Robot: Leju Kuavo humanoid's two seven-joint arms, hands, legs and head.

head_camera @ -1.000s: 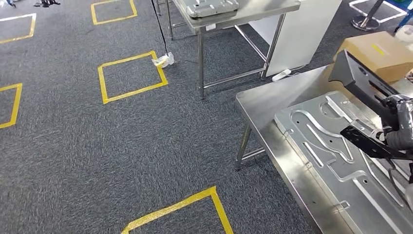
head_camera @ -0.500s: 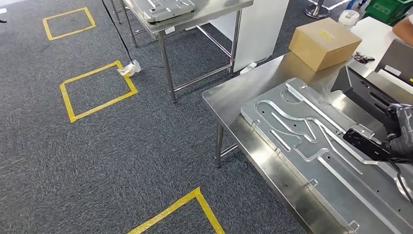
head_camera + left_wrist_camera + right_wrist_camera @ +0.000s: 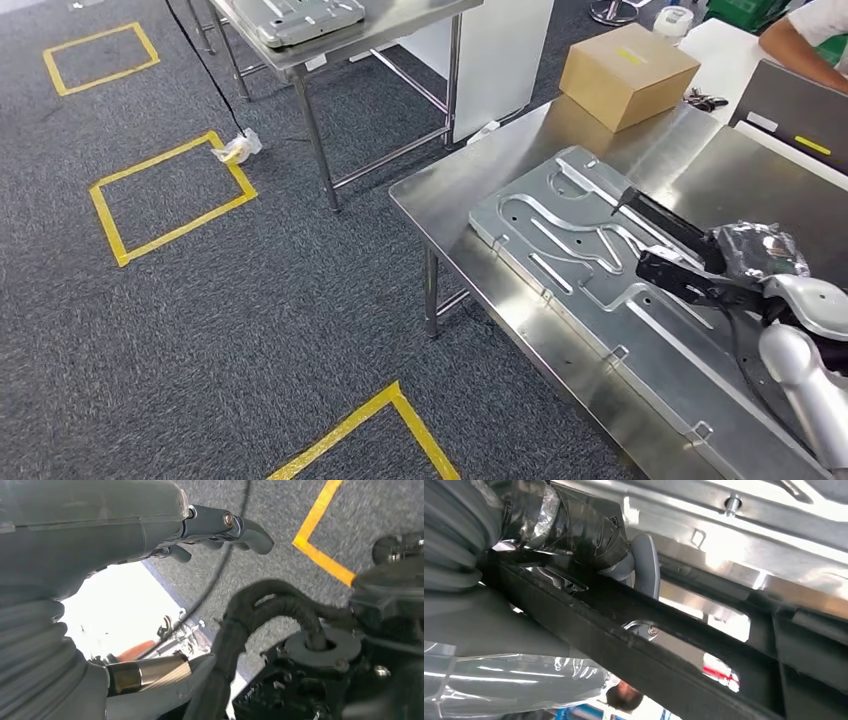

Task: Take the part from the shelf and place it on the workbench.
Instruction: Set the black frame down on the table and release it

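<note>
View's been swinging round w/ the robot, workbench (image 3: 455, 215) now filling more of frame. Right hand (image 3: 762, 252) is gripping the black part (image 3: 668, 247), carrying it low over the fixture plate (image 3: 560, 255); placement's looking imminent. Left hand (image 3: 220, 527) is hanging, fingers apart, holding nothing.

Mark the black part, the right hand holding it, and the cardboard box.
black part (image 3: 668, 222), head view, its long upper bar.
right hand (image 3: 757, 252), head view, its wrapped back.
cardboard box (image 3: 627, 61), head view, its top face.
</note>
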